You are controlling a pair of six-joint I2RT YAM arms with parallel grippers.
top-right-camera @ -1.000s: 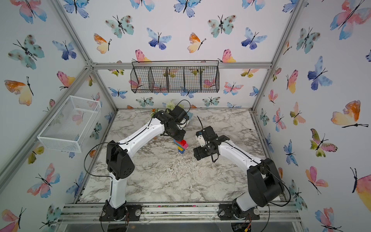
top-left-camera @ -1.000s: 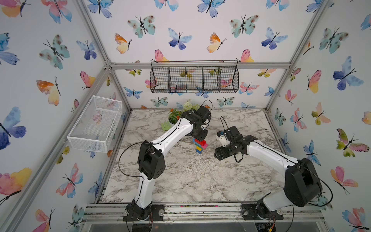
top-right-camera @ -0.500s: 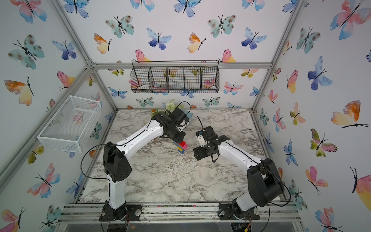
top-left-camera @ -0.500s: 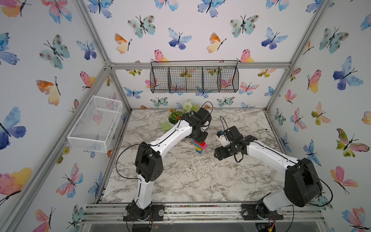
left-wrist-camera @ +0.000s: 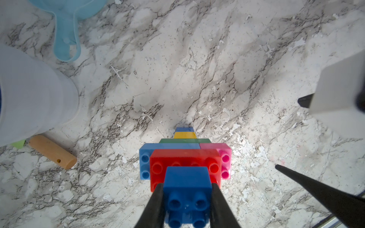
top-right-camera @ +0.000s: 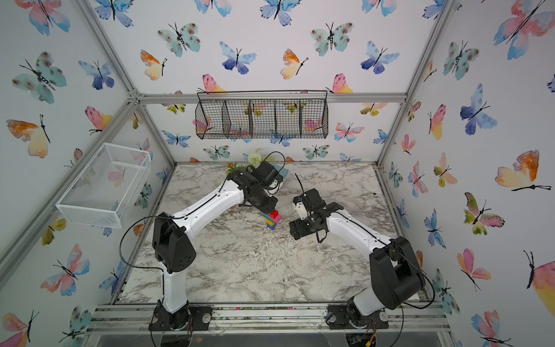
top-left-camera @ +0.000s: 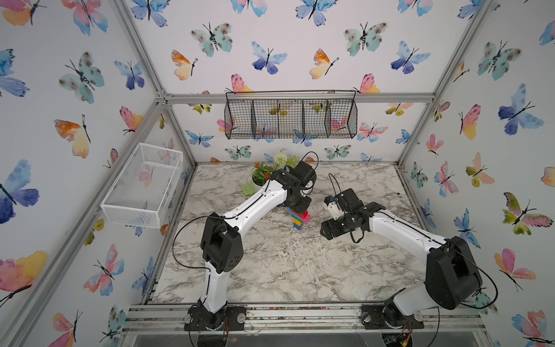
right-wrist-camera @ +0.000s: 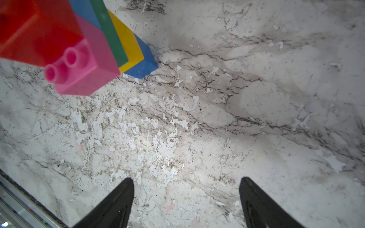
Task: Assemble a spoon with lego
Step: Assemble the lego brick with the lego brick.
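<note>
The spoon (top-left-camera: 300,220) (top-right-camera: 272,220) stands upright mid-table as a lego stack. From the table up it is blue, yellow, green (left-wrist-camera: 184,141), light blue (left-wrist-camera: 145,158) beside pink (left-wrist-camera: 225,158), then red (left-wrist-camera: 185,159). My left gripper (left-wrist-camera: 187,186) (top-left-camera: 298,207) (top-right-camera: 267,207) is shut on a dark blue brick (left-wrist-camera: 187,181) at the top, resting over the red one. My right gripper (right-wrist-camera: 186,180) (top-left-camera: 326,232) (top-right-camera: 295,231) hangs open and empty just right of the stack, over bare marble. The pink brick (right-wrist-camera: 83,65) shows close by in the right wrist view.
A pale-blue dish (left-wrist-camera: 67,29), a white pot (left-wrist-camera: 35,98) and the wooden handle (left-wrist-camera: 52,152) of a green rake (top-left-camera: 247,189) lie behind the stack, near a potted plant (top-left-camera: 264,174). A black wire basket (top-left-camera: 291,118) and a white basket (top-left-camera: 144,186) hang on the walls.
The left arm's elbow has swung slightly left while its gripper stays on top of the stack. The right arm has not moved.
</note>
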